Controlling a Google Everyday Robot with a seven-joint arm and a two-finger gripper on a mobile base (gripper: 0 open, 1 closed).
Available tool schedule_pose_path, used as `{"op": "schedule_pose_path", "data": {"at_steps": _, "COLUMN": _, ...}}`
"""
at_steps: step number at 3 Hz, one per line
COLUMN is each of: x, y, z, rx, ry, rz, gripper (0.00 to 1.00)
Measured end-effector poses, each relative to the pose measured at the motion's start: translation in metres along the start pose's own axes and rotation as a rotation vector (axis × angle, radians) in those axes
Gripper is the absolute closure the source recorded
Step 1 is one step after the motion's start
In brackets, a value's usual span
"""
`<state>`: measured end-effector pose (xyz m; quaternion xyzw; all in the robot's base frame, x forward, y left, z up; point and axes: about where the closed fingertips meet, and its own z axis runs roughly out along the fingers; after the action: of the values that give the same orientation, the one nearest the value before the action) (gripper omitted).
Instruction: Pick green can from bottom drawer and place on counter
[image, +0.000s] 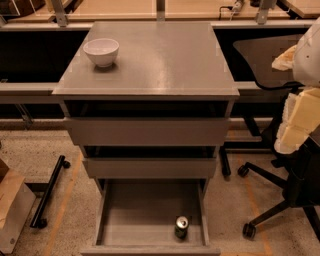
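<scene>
The green can (181, 227) is standing in the bottom drawer's (140, 212) front right corner. The gripper is sitting in view right of the drawer, fully open. A reach is risking clipping the drawer's wall, toppling the can

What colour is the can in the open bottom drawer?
The can is dark green, silver-topped, in the camera view; gripper at right edge.
</scene>
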<state>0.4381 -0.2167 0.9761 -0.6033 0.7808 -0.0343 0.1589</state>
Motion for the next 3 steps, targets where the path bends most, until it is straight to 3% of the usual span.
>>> {"op": "schedule_pose_path", "data": {"at_steps": 1, "x": 0.0, "y": 0.0, "z": 0.0, "rx": 0.0, "ry": 0.0, "rz": 0.0, "gripper": 0.0}}
{"op": "schedule_pose_path", "data": {"at_steps": 2, "x": -0.001, "y": -0.004, "z": 0.019, "rx": -0.021, "ry": -0.022, "rz": 0.017, "gripper": 0.0}}
{"op": "schedule_pose_path", "data": {"at_steps": 3, "x": -0.004, "y": -0.008, "z": 0.057, "rx": -0.068, "ry": -0.051, "rz": 0.039, "gripper": 0.0}}
